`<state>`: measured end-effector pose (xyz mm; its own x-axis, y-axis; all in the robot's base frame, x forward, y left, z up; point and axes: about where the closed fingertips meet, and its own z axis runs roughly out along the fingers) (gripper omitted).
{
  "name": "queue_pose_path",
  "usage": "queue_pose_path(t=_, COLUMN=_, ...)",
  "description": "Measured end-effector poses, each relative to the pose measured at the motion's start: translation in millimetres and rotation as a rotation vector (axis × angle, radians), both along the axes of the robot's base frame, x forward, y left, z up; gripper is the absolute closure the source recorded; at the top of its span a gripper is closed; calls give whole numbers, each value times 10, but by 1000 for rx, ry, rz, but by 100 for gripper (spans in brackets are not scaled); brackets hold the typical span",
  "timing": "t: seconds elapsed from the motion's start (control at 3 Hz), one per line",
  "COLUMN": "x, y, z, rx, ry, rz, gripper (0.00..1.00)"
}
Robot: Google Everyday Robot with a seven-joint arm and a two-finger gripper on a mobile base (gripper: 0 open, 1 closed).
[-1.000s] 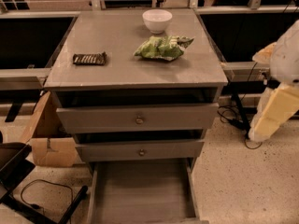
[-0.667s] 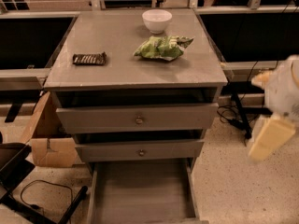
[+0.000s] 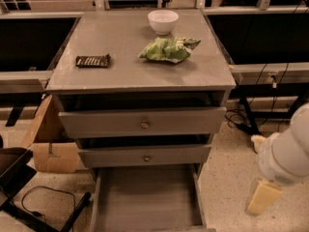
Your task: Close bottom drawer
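The bottom drawer [image 3: 145,197] is pulled far out at the foot of the grey cabinet. Its long flat grey interior shows, and its front panel and knob are cut off below the picture. My gripper [image 3: 263,197] is a cream-coloured piece hanging under the white arm [image 3: 287,153] at the lower right. It is low over the floor, to the right of the open drawer's side wall and apart from it.
The top drawer [image 3: 142,123] and middle drawer [image 3: 145,157] stand slightly out. On the cabinet top are a white bowl [image 3: 163,21], a green chip bag [image 3: 169,49] and a dark snack bar [image 3: 93,60]. A cardboard box [image 3: 50,149] and black frame [image 3: 19,178] stand left; cables [image 3: 241,120] lie right.
My arm and gripper have moved down from beside the cabinet top to low beside the open bottom drawer. The drawers and the things on top have not moved.
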<state>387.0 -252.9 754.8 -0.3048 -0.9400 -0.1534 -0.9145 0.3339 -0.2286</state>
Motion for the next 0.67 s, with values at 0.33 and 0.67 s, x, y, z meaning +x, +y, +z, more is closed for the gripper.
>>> queue_pose_path(t=0.33, x=-168, y=-156, z=-729, rx=-15, ry=71, rz=1, gripper=0)
queue_pose_path(t=0.67, x=-296, y=-222, z=-1181, rx=-22, ry=123, rz=-24, gripper=0)
